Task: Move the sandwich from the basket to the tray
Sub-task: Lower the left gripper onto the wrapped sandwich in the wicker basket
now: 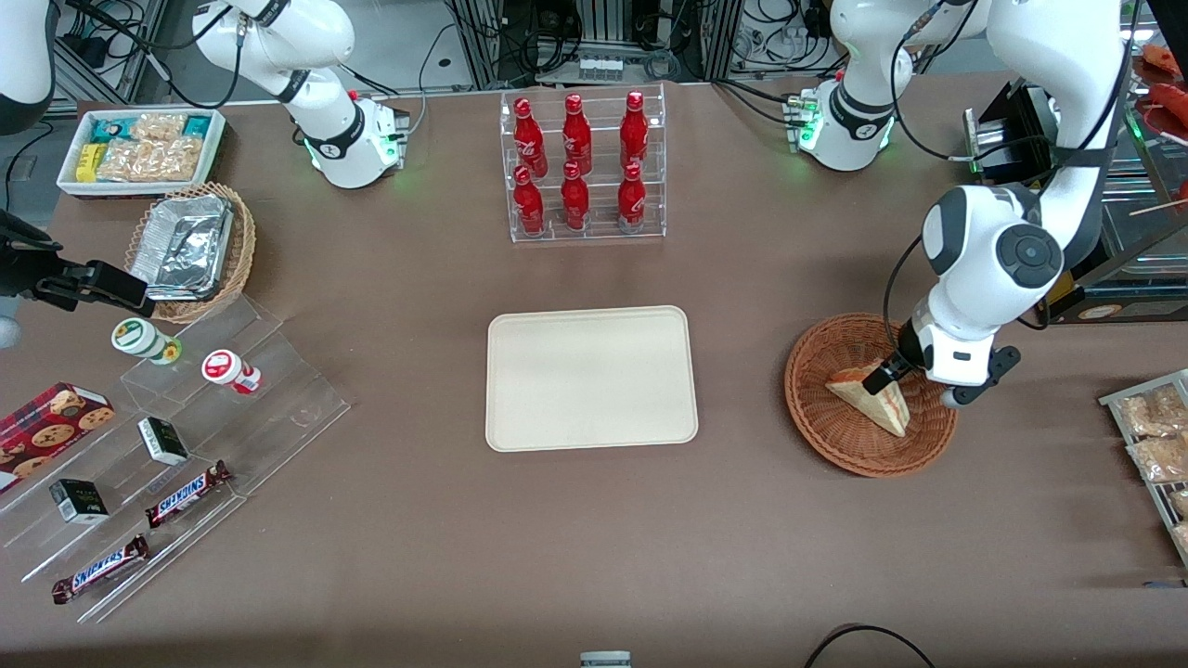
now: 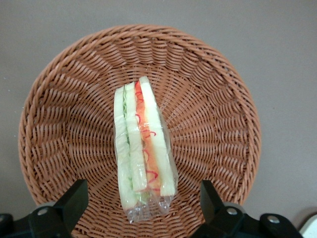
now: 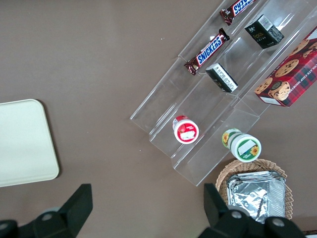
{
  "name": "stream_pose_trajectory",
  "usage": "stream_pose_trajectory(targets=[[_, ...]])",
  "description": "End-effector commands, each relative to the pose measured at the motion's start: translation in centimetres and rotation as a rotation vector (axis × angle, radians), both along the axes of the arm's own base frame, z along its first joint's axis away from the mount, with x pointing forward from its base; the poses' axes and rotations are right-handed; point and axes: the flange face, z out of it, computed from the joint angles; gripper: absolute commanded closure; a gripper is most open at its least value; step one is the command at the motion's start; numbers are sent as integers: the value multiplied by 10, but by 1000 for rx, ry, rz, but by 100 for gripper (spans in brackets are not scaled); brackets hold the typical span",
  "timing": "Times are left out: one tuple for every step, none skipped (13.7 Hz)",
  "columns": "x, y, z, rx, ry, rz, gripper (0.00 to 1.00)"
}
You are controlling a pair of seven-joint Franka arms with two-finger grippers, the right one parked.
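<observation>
The clear-wrapped sandwich (image 1: 871,399) lies in the reddish-brown wicker basket (image 1: 821,422) toward the working arm's end of the table. In the left wrist view the sandwich (image 2: 143,146) stands on edge in the middle of the basket (image 2: 69,99), showing white bread with red and green filling. My left gripper (image 1: 882,376) hangs low over the basket, above the sandwich. Its fingers (image 2: 74,196) are open, still higher than the sandwich, not touching it. The cream-beige tray (image 1: 591,377) lies bare at the table's middle, beside the basket.
A clear rack of red bottles (image 1: 582,167) stands farther from the front camera than the tray. A wire rack of snack packets (image 1: 1155,436) sits at the working arm's table edge. Stepped clear shelves with snacks (image 1: 176,436), a foil-tray basket (image 1: 190,250) and a white bin (image 1: 139,148) lie toward the parked arm's end.
</observation>
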Motion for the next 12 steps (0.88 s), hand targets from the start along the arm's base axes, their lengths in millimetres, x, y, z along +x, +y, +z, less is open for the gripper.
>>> stream_pose_trajectory(targets=[[3, -3, -16, -8, -14, 21, 0], [3, -3, -21, -9, -8, 22, 0], [3, -3, -25, -9, -5, 23, 0], [4, -3, -30, -11, -2, 23, 0], [4, -3, -36, -12, -2, 22, 0], [4, -3, -43, -13, 8, 22, 0], [3, -2, -50, -13, 15, 23, 1], [4, -3, -53, -14, 17, 23, 7], [4, -3, -57, -15, 22, 24, 19], [5, -3, -58, -15, 23, 24, 44], [6, -1, -57, -15, 22, 27, 67], [8, -1, -53, -16, 14, 25, 84]])
